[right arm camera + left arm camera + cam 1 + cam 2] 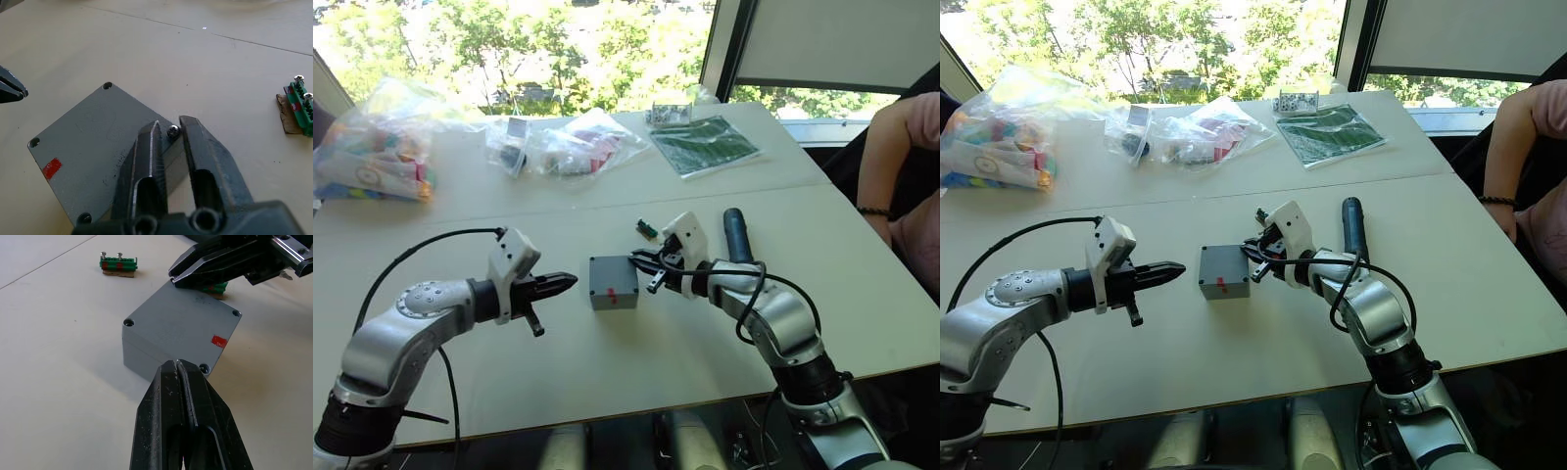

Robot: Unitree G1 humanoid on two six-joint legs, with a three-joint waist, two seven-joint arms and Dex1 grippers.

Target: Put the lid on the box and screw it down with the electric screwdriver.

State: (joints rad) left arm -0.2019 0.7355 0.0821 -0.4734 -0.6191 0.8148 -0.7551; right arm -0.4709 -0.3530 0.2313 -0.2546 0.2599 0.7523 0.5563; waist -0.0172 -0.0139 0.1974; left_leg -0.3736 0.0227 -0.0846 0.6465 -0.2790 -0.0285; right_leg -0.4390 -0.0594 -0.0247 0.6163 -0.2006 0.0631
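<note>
The grey box (613,284) stands mid-table with the lid (98,132) lying flat on top, a red mark near one edge. Three of the lid's corner holes are empty. At the fourth corner a small silver screw (172,131) sits between the fingertips of my right gripper (168,129), which is slightly open and opening at the box's far right corner. My left gripper (570,281) is shut and empty, pointing at the box from the left, a short gap away. The electric screwdriver (737,235) lies on the table behind my right forearm.
A small green terminal block (647,229) lies just behind the box. Plastic bags of parts (382,147) and a green board (705,145) lie at the table's far side. A person's arm (901,147) is at the right edge.
</note>
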